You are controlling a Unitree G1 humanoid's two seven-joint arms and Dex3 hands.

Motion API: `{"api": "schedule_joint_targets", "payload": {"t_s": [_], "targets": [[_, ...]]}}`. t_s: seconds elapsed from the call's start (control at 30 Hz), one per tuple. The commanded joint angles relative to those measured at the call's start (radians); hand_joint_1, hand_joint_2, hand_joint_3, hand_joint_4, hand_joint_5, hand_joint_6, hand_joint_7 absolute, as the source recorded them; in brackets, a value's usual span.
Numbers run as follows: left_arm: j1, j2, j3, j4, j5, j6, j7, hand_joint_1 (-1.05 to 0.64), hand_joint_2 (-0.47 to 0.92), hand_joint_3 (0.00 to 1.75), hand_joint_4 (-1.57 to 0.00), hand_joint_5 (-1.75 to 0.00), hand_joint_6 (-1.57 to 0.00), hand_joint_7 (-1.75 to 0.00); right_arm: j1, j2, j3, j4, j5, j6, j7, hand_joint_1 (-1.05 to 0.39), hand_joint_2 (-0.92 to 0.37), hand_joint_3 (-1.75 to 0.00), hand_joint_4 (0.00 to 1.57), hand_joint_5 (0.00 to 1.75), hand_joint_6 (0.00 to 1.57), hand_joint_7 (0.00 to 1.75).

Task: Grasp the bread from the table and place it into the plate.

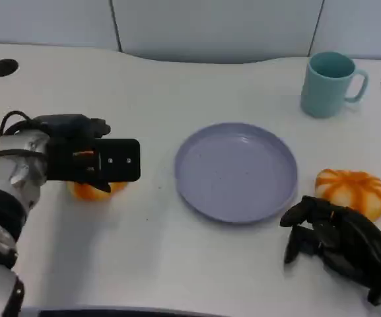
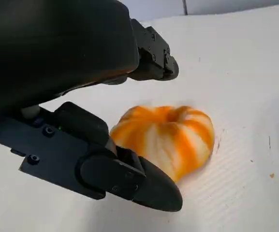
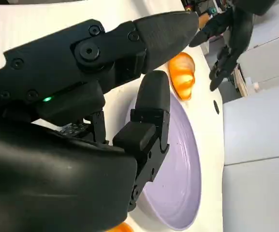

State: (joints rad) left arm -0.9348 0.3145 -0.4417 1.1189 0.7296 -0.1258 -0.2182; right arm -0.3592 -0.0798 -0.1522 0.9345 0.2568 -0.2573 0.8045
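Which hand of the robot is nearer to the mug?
The right hand. It rests at the table's near right, beside one bread, with the mug beyond at the far right. The left hand is across the plate, over the other bread.

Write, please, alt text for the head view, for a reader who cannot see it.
The robot's left hand hovers over an orange-and-white bread on the white table, left of an empty lavender plate. The right hand rests near a second bread to the plate's right, holding nothing. A teal mug stands behind.
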Motion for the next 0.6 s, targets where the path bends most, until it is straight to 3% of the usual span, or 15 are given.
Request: {"api": "schedule_joint_targets", "payload": {"t_s": [0.03, 0.23, 0.6], "targets": [[-0.041, -0.021, -0.009, 0.060, -0.024, 0.020, 0.003, -0.92, 0.79, 0.00, -0.08, -0.25, -0.27, -0.02, 0.044, -0.003, 0.010, 0.015, -0.010, 0.039, -0.008, -0.52, -0.92, -0.14, 0.60, 1.56, 0.72, 1.08], [-0.057, -0.050, -0.019, 0.110, -0.047, 0.062, -0.004, -0.87, 0.71, 0.00, -0.07, -0.24, -0.27, -0.02, 0.046, -0.002, 0.007, 0.014, -0.006, 0.043, -0.010, -0.52, -0.92, -0.13, 0.60, 1.57, 0.72, 1.09], [-0.038, -0.080, -0.034, 0.157, -0.063, 0.100, 0.010, -0.84, 0.68, 0.00, -0.09, -0.24, -0.32, -0.02, 0.050, 0.001, 0.003, 0.013, 0.005, 0.045, 0.000, -0.52, -0.92, -0.13, 0.60, 1.55, 0.72, 1.08]]}}
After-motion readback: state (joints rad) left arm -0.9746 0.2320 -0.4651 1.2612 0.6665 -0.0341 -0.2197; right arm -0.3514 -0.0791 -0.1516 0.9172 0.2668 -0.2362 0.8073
